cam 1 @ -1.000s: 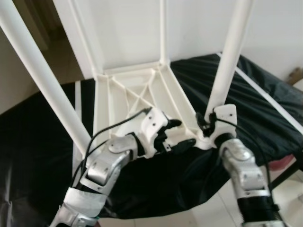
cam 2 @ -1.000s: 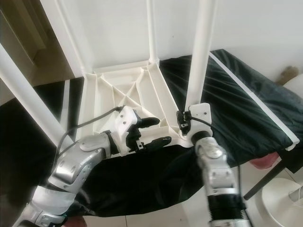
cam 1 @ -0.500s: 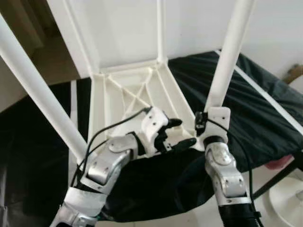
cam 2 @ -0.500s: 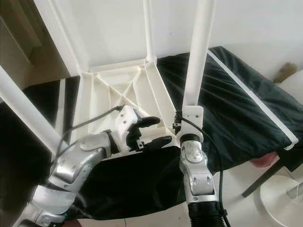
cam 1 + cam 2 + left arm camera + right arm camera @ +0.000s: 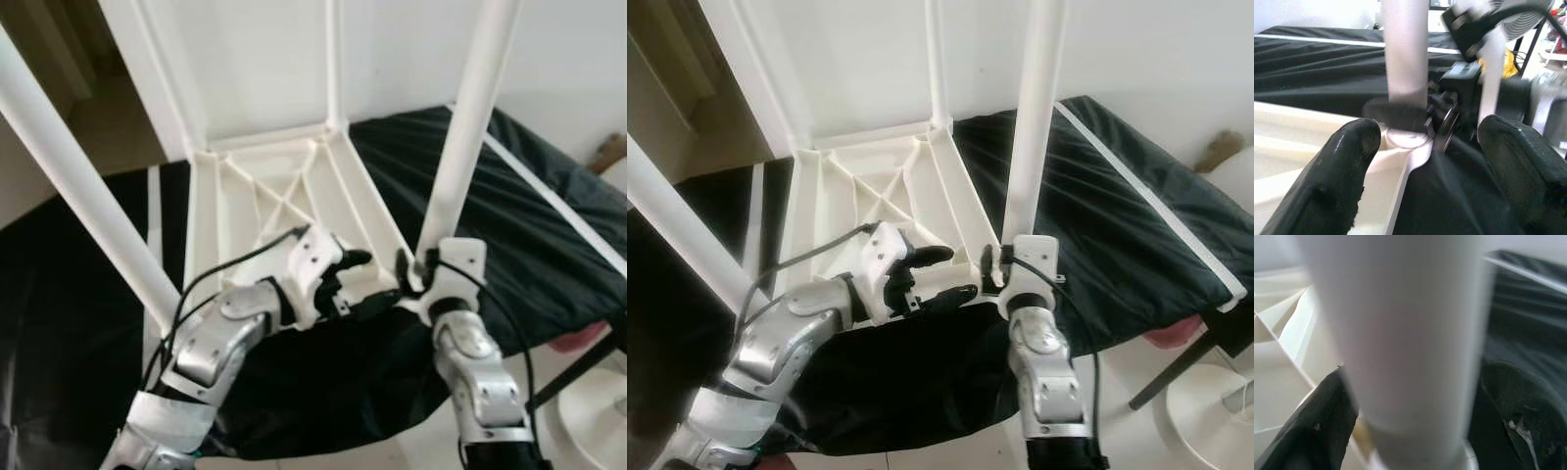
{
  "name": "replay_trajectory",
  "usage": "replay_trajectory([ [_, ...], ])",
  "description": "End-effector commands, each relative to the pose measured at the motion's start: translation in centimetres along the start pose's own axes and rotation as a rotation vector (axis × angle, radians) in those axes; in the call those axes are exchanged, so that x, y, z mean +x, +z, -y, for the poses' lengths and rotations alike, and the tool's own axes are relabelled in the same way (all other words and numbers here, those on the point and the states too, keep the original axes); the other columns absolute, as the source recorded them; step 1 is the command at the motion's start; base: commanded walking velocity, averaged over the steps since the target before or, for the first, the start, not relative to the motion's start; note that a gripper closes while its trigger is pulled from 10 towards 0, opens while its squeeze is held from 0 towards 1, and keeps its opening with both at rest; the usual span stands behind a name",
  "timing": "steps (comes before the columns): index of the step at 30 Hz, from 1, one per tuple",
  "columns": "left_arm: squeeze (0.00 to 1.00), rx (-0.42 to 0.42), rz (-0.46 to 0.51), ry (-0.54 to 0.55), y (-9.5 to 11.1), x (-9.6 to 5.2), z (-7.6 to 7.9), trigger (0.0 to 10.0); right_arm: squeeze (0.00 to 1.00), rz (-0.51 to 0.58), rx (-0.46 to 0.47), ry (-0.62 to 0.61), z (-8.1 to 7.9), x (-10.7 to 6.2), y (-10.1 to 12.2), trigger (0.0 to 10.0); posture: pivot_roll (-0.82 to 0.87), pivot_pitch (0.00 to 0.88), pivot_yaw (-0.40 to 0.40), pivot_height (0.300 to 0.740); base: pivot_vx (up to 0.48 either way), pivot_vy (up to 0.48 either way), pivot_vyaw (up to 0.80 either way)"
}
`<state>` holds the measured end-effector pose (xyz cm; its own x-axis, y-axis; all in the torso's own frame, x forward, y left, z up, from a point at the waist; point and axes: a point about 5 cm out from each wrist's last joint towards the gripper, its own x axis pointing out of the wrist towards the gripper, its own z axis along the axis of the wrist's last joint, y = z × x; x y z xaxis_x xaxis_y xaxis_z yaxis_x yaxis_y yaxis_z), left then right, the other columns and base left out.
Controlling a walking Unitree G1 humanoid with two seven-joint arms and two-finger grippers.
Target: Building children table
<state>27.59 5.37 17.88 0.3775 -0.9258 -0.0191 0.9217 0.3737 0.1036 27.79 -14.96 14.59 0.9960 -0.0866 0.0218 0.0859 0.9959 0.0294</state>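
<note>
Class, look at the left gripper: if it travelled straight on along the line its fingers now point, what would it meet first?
Most likely the right gripper, clamped on the white leg at the tabletop's corner, ahead of the open left gripper. Depth is uncertain.

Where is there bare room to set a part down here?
Free: black cloth right of the near leg. Crowded: tabletop underside near corner, where right claw grips the leg and left claw hovers open.
</note>
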Motion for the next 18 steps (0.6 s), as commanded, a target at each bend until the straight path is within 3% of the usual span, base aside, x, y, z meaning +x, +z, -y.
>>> replay_trajectory([
  [1,0.0,-0.003,-0.001,-0.043,0.1,-0.6,-0.1,10.0,1.0,0.018,0.016,0.005,0.3,-0.2,0.2,10.0,-0.04,0.0,0.071,0.74,0.0,0.0,0.0],
  [7,0.0,-0.004,-0.019,0.022,-0.3,-1.4,-1.2,10.0,1.0,0.036,0.002,0.026,1.1,-0.6,0.0,10.0,-0.03,0.0,0.075,0.74,0.0,0.0,0.0],
  [8,0.0,-0.005,-0.025,0.062,-0.5,-1.9,-1.8,10.0,0.44,0.035,0.009,0.037,1.1,-0.9,-0.3,10.0,-0.03,0.0,0.076,0.74,0.0,0.0,0.0],
  [9,0.0,-0.007,-0.022,0.123,-0.6,-2.5,-2.7,10.0,0.0,0.042,0.013,0.057,0.9,-1.5,-0.5,10.0,-0.03,0.006,0.081,0.74,0.0,0.0,0.0],
  [15,0.0,-0.033,0.007,0.273,-0.7,-3.6,-4.1,10.0,0.0,0.051,0.039,0.076,0.7,-2.5,-0.9,10.0,-0.03,0.018,0.094,0.74,0.0,0.0,0.0],
  [18,0.0,-0.058,0.063,0.413,-0.6,-4.2,-4.4,10.0,0.0,0.069,0.069,0.093,0.4,-3.1,-1.1,10.0,-0.02,0.025,0.105,0.74,0.0,0.0,0.0],
])
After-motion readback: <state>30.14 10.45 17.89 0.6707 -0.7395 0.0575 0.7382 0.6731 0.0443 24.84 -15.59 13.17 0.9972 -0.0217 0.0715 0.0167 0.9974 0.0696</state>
